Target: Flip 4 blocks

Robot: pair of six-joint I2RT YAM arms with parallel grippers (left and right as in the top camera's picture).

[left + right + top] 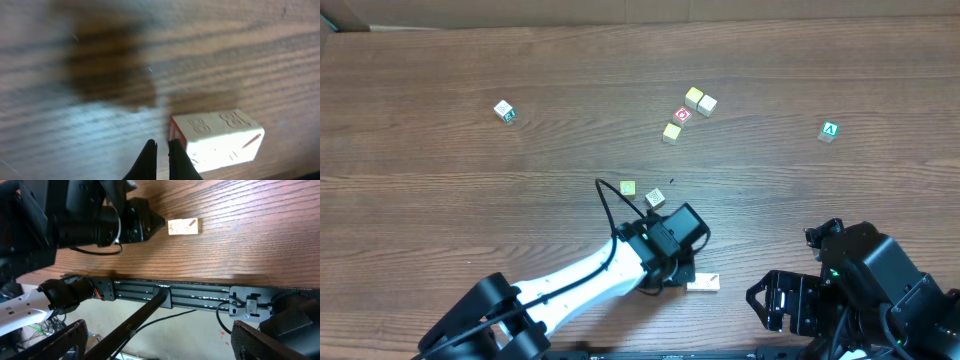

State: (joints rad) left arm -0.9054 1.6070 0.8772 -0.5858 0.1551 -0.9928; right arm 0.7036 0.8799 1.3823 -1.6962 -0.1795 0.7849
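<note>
- The left gripper (162, 152) is closed on nothing. Its tips are pressed together just beside the red-edged end of the pale blocks (216, 141); whether they touch is unclear.
- Those pale blocks lie on the tabletop (440, 200) near its front edge and carry a red-orange mark. They look like two cubes side by side, but the seam is hard to make out.
- A yellow-faced block (628, 188) and a cream block (655, 198) sit close together, just beyond the left arm.
- The right gripper (159, 330) stands wide and empty, with only its finger ends showing at the frame's lower corners.
- The left wrist view is blurred, and the blocks' print is hard to read.
</note>
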